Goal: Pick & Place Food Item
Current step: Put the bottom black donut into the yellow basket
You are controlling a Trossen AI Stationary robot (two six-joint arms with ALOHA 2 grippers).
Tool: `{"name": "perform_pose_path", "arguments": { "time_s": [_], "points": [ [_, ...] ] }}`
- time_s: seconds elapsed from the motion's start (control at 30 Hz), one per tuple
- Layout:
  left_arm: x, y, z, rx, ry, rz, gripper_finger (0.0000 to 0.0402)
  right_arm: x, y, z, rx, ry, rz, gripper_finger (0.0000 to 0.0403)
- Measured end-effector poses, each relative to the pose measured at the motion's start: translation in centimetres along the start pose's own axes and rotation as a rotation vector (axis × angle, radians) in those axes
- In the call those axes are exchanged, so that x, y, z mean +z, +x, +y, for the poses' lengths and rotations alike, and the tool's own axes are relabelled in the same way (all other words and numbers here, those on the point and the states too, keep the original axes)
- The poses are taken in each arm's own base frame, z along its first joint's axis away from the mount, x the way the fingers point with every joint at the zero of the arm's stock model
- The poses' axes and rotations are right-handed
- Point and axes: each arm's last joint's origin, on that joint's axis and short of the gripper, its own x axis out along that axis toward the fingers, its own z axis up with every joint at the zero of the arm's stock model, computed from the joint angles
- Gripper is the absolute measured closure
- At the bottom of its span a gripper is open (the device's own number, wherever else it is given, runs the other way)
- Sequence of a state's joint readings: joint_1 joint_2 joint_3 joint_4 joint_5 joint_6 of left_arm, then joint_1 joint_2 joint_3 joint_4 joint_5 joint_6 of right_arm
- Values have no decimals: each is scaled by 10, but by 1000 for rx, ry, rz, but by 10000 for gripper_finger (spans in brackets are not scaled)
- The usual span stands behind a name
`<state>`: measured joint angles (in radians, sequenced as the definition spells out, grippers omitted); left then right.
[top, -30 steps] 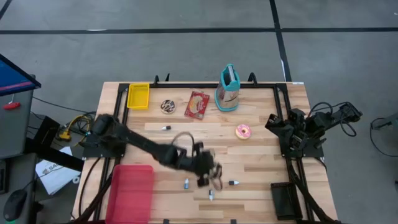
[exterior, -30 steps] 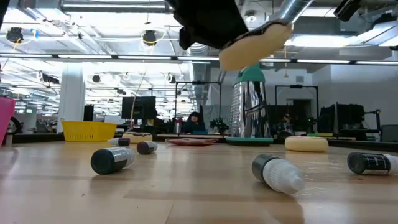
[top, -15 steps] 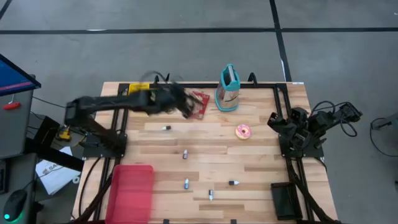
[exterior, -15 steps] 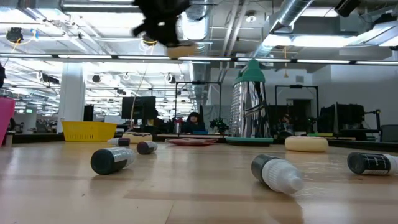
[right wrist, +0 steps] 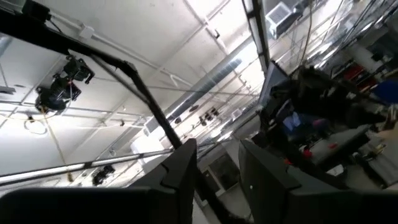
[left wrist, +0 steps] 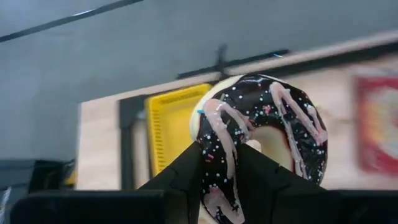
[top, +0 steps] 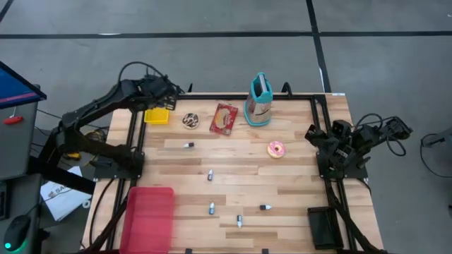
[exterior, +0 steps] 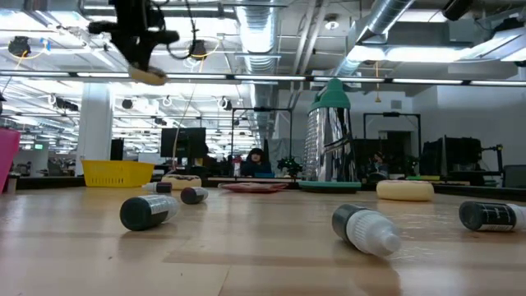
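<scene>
Your left gripper is clamped on the chocolate donut, its two dark fingers pinching the near rim of the ring, which carries pink drizzle and sprinkles. In the high view that gripper hangs off the table's far left corner, at about 11 o'clock from the table's centre, just beyond the yellow bin; the low view shows it lifted high above the tabletop with the donut's pale underside showing below it. From the wrist camera the yellow bin sits to the left of the donut, only its right edge behind it. On the table you have a second chocolate donut just beside the bin at 3 o'clock from it, then a red packet, a metal grater at roughly 12 o'clock, and a pink donut at 3 o'clock from centre. Your right gripper waits folded at the table's right edge, tilted up toward the ceiling, its fingers set narrow with nothing between them.
</scene>
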<state>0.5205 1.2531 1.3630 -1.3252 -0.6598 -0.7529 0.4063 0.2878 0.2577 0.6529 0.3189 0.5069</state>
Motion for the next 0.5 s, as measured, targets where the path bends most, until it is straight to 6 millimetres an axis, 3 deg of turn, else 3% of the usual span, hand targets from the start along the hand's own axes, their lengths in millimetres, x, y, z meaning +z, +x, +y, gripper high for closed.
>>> {"name": "perform_pose_path", "arguments": {
  "time_s": [0.3, 0.5],
  "points": [
    [-19, 73, 20, 167, -104, 80, 325, 13, 2, -4, -46, -104, -151, 290],
    [-37, 119, 25, 121, -315, 127, 325, 17, 3, -6, -68, -123, -186, 290]
  ]
}}
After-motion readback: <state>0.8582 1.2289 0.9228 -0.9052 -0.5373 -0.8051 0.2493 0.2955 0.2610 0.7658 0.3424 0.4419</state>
